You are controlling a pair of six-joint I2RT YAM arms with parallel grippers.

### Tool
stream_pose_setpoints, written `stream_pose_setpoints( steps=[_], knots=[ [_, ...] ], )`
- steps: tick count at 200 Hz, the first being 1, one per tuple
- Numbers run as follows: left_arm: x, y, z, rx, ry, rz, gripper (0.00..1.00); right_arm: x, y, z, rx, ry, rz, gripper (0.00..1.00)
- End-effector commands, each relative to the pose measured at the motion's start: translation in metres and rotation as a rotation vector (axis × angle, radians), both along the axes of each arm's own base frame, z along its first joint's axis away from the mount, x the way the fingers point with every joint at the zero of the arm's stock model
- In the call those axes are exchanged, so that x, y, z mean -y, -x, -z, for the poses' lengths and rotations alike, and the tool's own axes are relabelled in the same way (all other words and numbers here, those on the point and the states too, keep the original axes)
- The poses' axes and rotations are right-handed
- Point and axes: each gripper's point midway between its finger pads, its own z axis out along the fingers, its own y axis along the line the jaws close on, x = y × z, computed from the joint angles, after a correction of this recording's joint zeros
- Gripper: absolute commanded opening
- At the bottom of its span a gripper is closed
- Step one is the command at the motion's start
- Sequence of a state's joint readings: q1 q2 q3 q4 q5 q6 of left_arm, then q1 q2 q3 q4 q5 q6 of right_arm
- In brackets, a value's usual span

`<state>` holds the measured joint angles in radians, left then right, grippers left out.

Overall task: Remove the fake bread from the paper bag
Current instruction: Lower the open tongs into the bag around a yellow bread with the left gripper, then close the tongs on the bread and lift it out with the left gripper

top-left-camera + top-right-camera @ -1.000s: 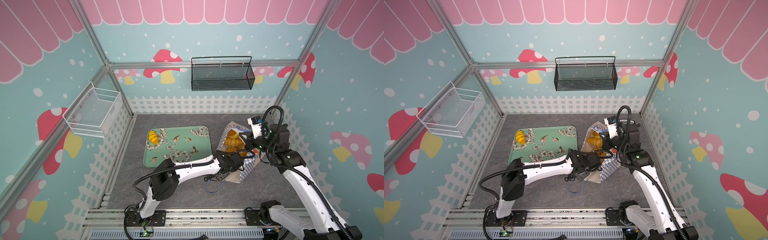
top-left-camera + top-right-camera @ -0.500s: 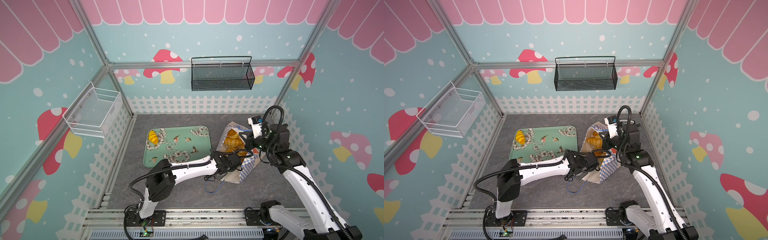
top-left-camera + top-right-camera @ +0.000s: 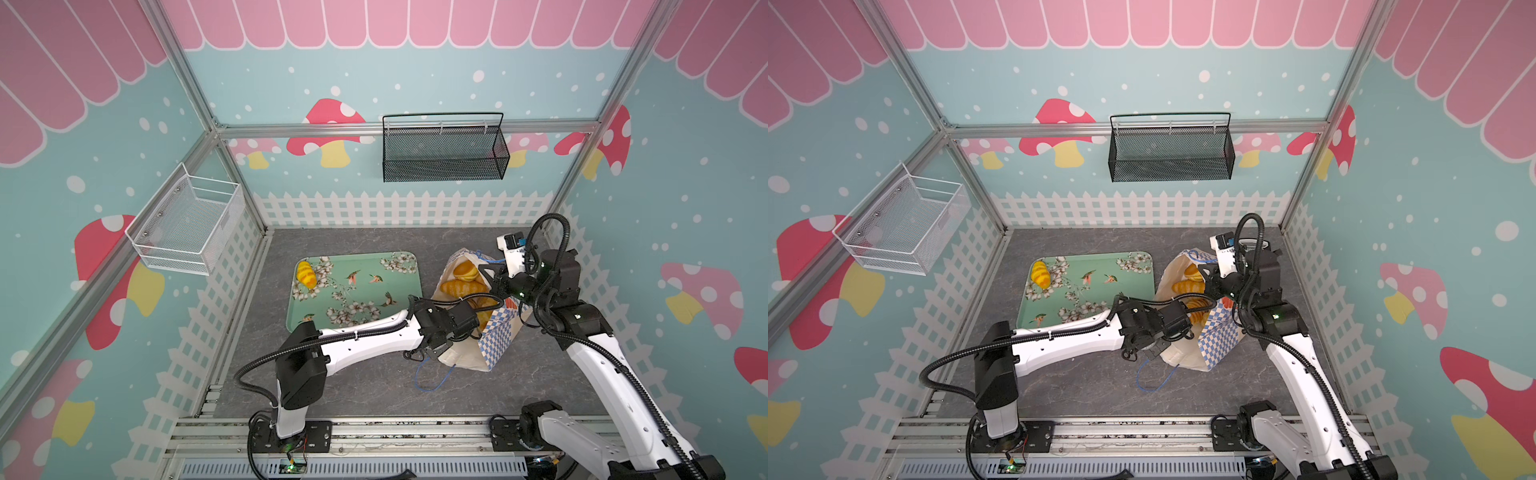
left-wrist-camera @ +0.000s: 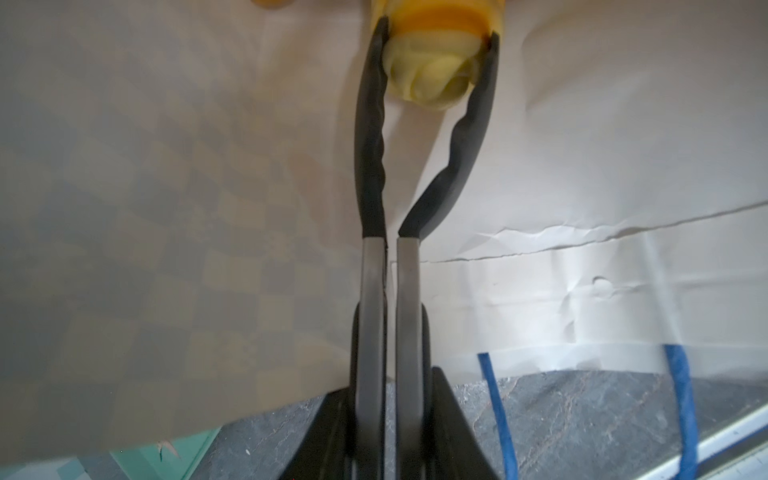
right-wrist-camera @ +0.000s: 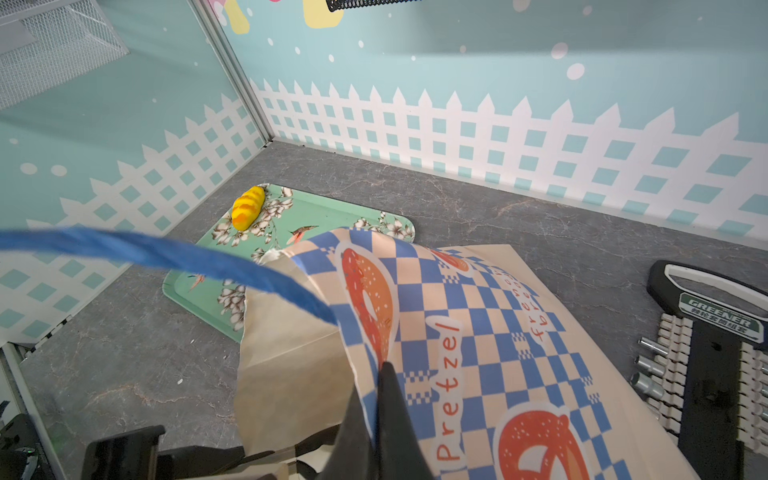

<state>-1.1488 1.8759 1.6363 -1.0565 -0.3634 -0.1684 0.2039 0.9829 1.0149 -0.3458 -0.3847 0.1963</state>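
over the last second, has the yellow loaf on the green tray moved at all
No. The yellow loaf lies at the same far left corner of the tray as before.

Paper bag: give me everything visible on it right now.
The paper bag is creased cream paper with a blue-and-white checkered band, orange pretzel prints, the word Pretzel and blue cord handles. It leans on the grey tabletop beside the tray, mouth open upward, fake bread showing inside. The right end effector pinches its rim; the left end effector is inside, shut on one roll.
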Motion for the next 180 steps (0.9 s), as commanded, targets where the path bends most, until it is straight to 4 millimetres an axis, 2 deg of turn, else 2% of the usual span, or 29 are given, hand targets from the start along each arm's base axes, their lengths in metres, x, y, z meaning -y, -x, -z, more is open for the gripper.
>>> stream_pose_setpoints(
  steps=[1, 52, 136, 180],
  knots=[
    [-0.004, 0.005, -0.028, 0.030, 0.049, 0.017, 0.16, -0.006, 0.000, -0.017, 0.063, -0.022, -0.029, 0.00],
    [-0.027, 0.015, -0.056, 0.063, 0.050, 0.033, 0.16, -0.002, -0.007, -0.018, 0.068, 0.000, -0.006, 0.00],
    [-0.051, 0.035, -0.090, 0.080, 0.131, 0.082, 0.13, -0.002, -0.016, -0.024, 0.073, 0.008, 0.005, 0.00],
    [-0.062, 0.038, -0.103, 0.105, 0.161, 0.090, 0.12, -0.002, -0.020, -0.025, 0.069, 0.007, 0.016, 0.00]
  ],
)
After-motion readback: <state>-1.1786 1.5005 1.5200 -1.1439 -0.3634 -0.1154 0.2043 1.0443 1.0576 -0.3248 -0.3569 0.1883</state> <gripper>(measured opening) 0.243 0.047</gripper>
